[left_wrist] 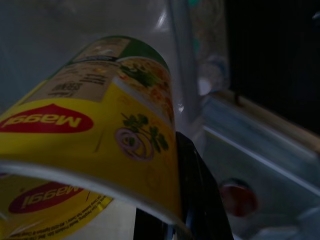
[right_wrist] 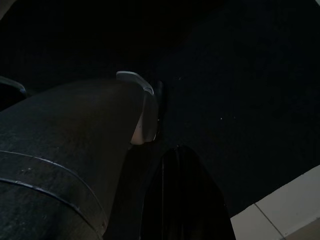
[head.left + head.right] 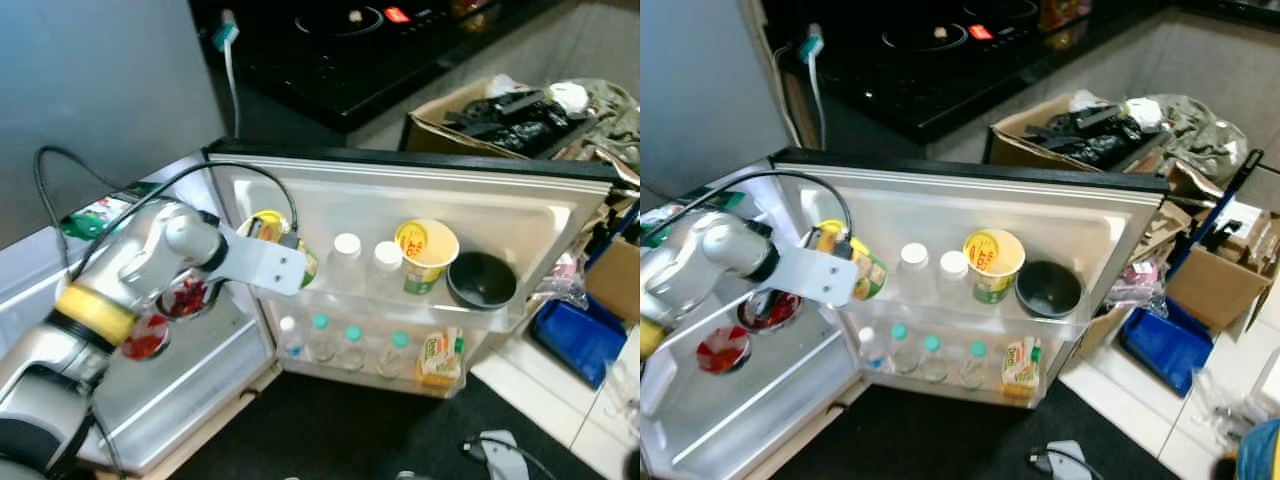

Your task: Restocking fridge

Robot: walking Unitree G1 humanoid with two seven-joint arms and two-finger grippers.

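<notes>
While the left pincer (image 3: 845, 262) grips the noodle cup (image 3: 272, 238) at the upper door shelf (image 3: 480, 318), left of the white-capped bottle (image 3: 345, 262), it should lower the cup gently and upright.

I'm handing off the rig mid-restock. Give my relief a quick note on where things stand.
Left pincer: shut on a noodle cup, held at the left end of the upper door shelf, not yet released.
Right pincer: idle, hanging low over the dark floor; finger state unclear.
Done: two bottles, a second cup and a black bowl on that shelf.
Left: seat the cup, let go, withdraw.
</notes>
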